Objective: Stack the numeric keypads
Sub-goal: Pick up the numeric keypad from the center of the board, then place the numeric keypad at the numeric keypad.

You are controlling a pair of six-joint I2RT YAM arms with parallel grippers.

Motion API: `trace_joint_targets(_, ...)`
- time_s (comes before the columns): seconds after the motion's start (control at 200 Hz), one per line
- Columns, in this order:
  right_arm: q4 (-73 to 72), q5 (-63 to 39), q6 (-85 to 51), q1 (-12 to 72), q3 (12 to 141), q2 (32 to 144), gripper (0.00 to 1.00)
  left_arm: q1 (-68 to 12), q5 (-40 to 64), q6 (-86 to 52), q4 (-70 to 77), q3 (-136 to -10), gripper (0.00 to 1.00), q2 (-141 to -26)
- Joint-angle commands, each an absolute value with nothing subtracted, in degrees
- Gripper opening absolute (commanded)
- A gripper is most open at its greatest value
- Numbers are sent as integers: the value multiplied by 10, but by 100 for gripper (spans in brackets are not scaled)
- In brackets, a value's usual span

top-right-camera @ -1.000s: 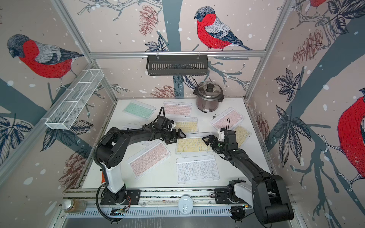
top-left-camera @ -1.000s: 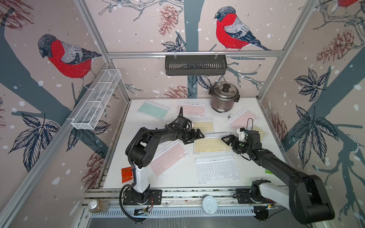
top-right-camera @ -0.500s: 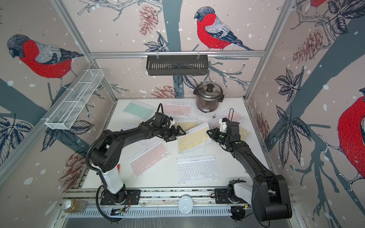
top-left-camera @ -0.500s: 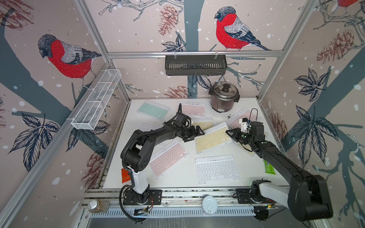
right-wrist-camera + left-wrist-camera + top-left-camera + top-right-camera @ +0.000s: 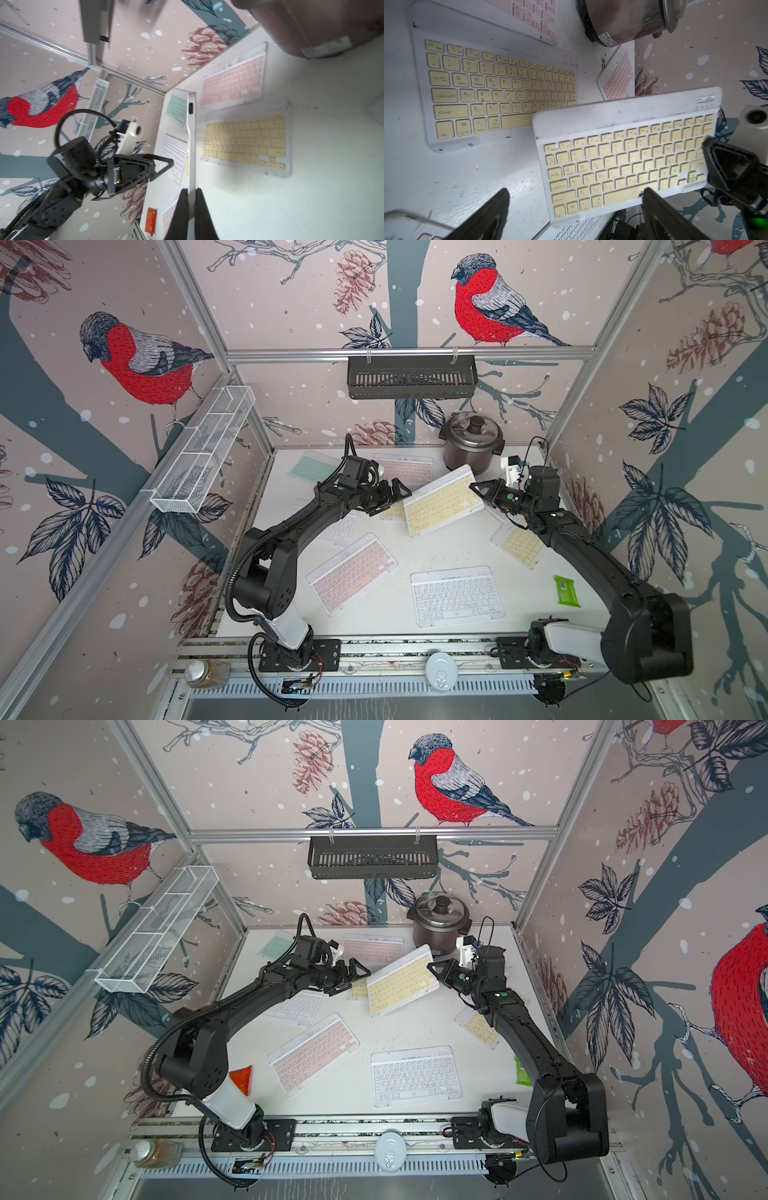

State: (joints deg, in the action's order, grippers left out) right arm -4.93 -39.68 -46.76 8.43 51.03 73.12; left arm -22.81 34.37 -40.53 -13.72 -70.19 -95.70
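White keypad (image 5: 456, 596) and pink keypad (image 5: 352, 573) flat on the near tabletop (image 5: 432, 549), yellow keypad (image 5: 442, 504) tilted above mid-tabletop, right hand (image 5: 473, 487) clamped on its short edge, left hand (image 5: 398, 499) fingers apart beside the opposite edge, rice cooker (image 5: 471, 439) behind

Raised keypad (image 5: 442, 499) partly over lying keypad (image 5: 392, 511), cooker (image 5: 471, 439) behind

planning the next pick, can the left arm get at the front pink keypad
Probably yes: the left gripper is open, and the front pink keypad lies flat and uncovered beside that arm. The right gripper, shut on the lifted yellow keypad, is farther back and not in the way.
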Motion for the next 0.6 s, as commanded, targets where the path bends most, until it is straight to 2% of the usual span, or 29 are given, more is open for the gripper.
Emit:
trace_joint_targets(0.0, -125, -415, -511, 94, 534, 754, 1, -217, 338, -392, -152, -711, 99, -961)
trace_joint_targets(0.27, -360, -385, -618, 135, 494, 873, 0, -162, 335, -414, -106, -714, 99, -989)
trace_joint_targets(0.596, -607, -353, -721, 145, 423, 978, 0, -151, 323, -404, -103, -729, 98, -1056)
